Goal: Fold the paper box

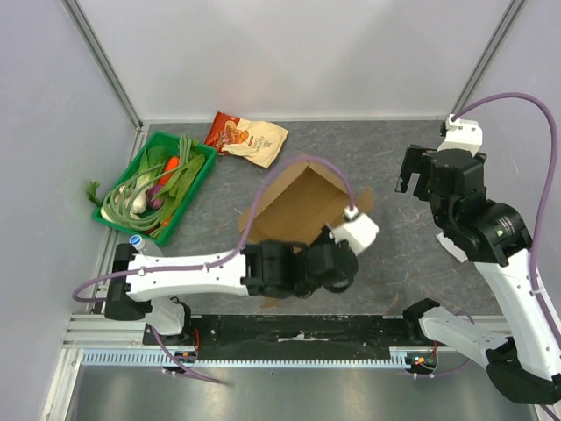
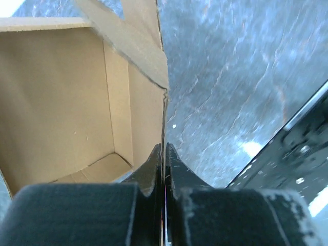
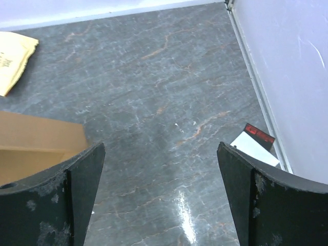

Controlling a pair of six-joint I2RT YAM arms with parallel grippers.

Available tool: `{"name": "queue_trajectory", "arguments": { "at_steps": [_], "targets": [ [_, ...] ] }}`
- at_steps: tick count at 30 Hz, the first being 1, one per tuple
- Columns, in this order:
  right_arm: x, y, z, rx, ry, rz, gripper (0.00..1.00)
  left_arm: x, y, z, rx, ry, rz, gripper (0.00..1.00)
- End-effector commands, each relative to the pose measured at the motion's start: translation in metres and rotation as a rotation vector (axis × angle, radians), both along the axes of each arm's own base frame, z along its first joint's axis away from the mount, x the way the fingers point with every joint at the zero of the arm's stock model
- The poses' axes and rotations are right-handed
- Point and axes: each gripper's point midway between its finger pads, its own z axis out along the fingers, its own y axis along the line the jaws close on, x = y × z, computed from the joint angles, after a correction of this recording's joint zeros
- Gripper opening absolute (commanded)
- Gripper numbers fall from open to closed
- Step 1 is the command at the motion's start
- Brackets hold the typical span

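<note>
On veined tabletop (image 1: 394, 158), left pincer (image 2: 164, 154) nips paper box (image 2: 61, 102) (corrugated brown).

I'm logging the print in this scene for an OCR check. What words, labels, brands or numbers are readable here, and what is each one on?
No text here is legible.
On the snack bag: red-and-orange print, too small to read; the faint marks on its cream corner in the right wrist view are blurred.
On the white card: a red-and-black strip, too blurred to read.
On the paper box: plain brown cardboard, no print visible.
</note>
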Motion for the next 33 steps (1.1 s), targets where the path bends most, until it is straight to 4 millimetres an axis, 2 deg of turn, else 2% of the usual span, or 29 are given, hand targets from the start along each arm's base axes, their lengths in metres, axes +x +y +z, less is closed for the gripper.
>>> {"name": "queue_trajectory", "arguments": {
  "at_steps": [1,3,5,8,10,13,16,17,19,20,21,22,23,25,27,28,30,31,33],
  "targets": [
    [0.007,-0.014,-0.016,-0.112,0.055,-0.064,0.98,0.013,0.015,0.020,-0.146,0.311,0.177,0.02],
    [0.010,-0.016,-0.028,-0.139,0.079,-0.082,0.98,0.022,0.016,0.045,-0.270,0.385,0.225,0.02],
    [0.011,-0.017,-0.031,-0.149,0.086,-0.091,0.98,0.040,0.020,0.057,-0.379,0.491,0.281,0.02],
    [0.012,-0.017,-0.024,-0.140,0.071,-0.088,0.98,0.067,0.037,0.070,-0.535,0.639,0.452,0.02],
    [0.013,-0.015,-0.020,-0.127,0.057,-0.086,0.98,0.083,0.054,0.070,-0.582,0.709,0.572,0.02],
    [0.016,-0.012,-0.021,-0.123,0.055,-0.077,0.98,0.105,0.064,0.084,-0.724,0.807,0.672,0.02],
    [0.022,0.005,-0.033,-0.110,0.089,0.016,0.98,0.127,0.073,0.100,-0.874,0.874,0.768,0.02],
    [0.021,0.032,-0.045,-0.097,0.129,0.191,0.98,0.132,0.076,0.101,-0.912,0.898,0.814,0.02],
    [0.020,0.067,-0.050,-0.059,0.123,0.408,0.98,0.147,0.083,0.101,-0.955,0.916,0.883,0.02],
    [0.013,0.083,-0.061,-0.043,0.130,0.519,0.98,0.150,0.085,0.099,-0.961,0.930,0.923,0.02],
    [0.006,0.111,-0.056,0.028,0.096,0.664,0.98,0.157,0.086,0.092,-0.956,0.937,0.961,0.02],
    [0.000,0.119,-0.052,0.056,0.069,0.719,0.98,0.166,0.090,0.097,-0.984,0.934,0.988,0.02],
    [-0.010,0.134,-0.054,0.094,0.065,0.793,0.98,0.168,0.096,0.091,-0.967,0.933,1.028,0.02],
    [-0.017,0.147,-0.036,0.120,-0.014,0.847,0.98,0.180,0.104,0.082,-0.969,0.922,1.121,0.02],
    [-0.020,0.153,-0.022,0.108,-0.066,0.862,0.98,0.189,0.112,0.068,-0.946,0.905,1.197,0.02],
    [-0.026,0.160,-0.009,0.102,-0.101,0.898,0.98,0.192,0.113,0.063,-0.941,0.909,1.223,0.02],
    [-0.027,0.163,0.001,0.046,-0.133,0.920,0.98,0.197,0.113,0.048,-0.894,0.943,1.268,0.02],
    [-0.030,0.165,0.014,0.025,-0.163,0.926,0.98,0.198,0.114,0.045,-0.884,0.956,1.287,0.02],
    [-0.025,0.163,0.017,-0.027,-0.153,0.917,0.98,0.200,0.117,0.038,-0.855,0.944,1.328,0.02]
  ]
}}
